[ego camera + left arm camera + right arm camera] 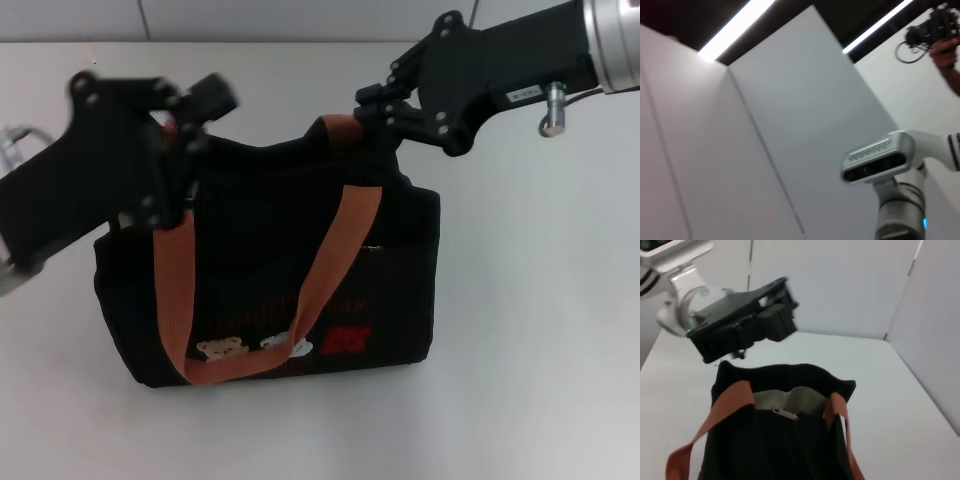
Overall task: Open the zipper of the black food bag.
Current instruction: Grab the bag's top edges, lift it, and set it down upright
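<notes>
Zipper [785, 414] pull shows (right wrist only) atop bag [785, 440].

white table [540, 380] | pale wall panels [840, 285] – ceiling light strips [735, 27]

You see one boxy black fabric food bag [260, 290] on one white table [540, 330]. It carries two orange-brown webbing straps [335, 270], with one silver metal zipper pull tab [785, 414] at its mouth. On its front, toward 6 o'clock, count two small cartoon bear figures [222, 348] and one red print block [348, 340]. Two black grippers: the left gripper [195, 115] at 10 o'clock, the right gripper [385, 105] at 1 o'clock.
</notes>
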You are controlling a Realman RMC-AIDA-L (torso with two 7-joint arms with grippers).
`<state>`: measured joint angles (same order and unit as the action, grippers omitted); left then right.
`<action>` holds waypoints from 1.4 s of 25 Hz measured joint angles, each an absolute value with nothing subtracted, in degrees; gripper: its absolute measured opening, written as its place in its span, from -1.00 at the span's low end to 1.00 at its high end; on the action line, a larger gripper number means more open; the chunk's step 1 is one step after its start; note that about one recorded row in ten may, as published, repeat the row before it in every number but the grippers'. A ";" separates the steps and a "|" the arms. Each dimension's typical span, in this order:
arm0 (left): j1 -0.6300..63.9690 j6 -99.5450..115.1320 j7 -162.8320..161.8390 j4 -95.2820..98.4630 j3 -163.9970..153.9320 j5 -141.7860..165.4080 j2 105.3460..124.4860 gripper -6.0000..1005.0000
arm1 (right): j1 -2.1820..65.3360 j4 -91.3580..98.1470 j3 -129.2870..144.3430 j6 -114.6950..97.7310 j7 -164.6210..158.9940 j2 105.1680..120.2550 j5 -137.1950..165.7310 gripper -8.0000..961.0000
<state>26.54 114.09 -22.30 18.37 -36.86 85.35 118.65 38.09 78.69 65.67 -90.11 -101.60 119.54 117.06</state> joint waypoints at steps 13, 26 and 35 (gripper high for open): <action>8.76 114.68 -27.33 15.34 -35.53 79.70 118.30 -0.81 | 30.90 75.53 58.02 -89.96 -94.99 119.36 105.35 -0.80; 4.34 113.41 -36.11 16.50 -35.97 89.07 114.57 -0.20 | 26.77 73.73 57.35 -90.31 -92.96 119.51 102.95 -0.80; 5.58 105.89 -35.49 18.66 -35.80 91.53 117.25 0.52 | 26.29 72.96 57.30 -90.66 -92.43 119.45 101.68 -0.79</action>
<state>5.58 105.90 -35.49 18.66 -35.80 91.53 117.25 26.29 72.96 57.30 -90.66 -92.43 119.45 101.68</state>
